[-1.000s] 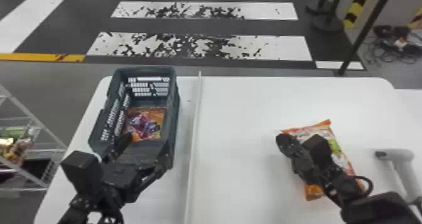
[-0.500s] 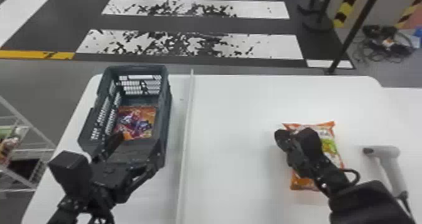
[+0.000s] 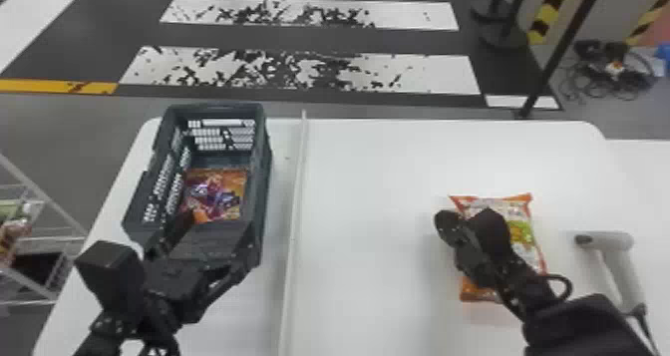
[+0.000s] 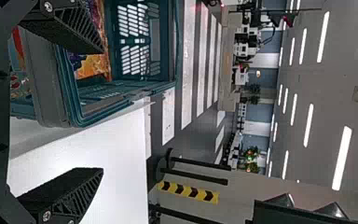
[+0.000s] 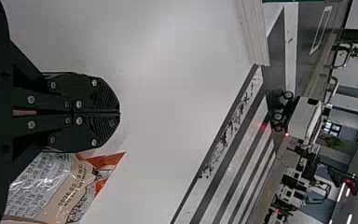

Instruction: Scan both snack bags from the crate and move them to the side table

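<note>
One bag (image 3: 214, 195) lies flat in the crate (image 3: 266, 180), and the other bag (image 3: 522, 235) is on the tabletop (image 3: 369, 190) under my right gripper (image 5: 120, 113). My main worry is the crate wall: my left gripper (image 4: 103, 111) hangs at the near end, one finger over the inside and the other seeming nearer the outer edge, so going straight down could jam on the rim and shove the crate. Too shallow a reach would likely pinch only slick film, and the bag could slip out. On the other side, lowering my right gripper as it is might just press or nudge that bag towards the scanner (image 3: 613, 241). My left gripper is wide open with nothing between its fingers (image 4: 65, 193); my right is closed tip to tip, holding nothing. Whether it touches the bag, I can't tell.
</note>
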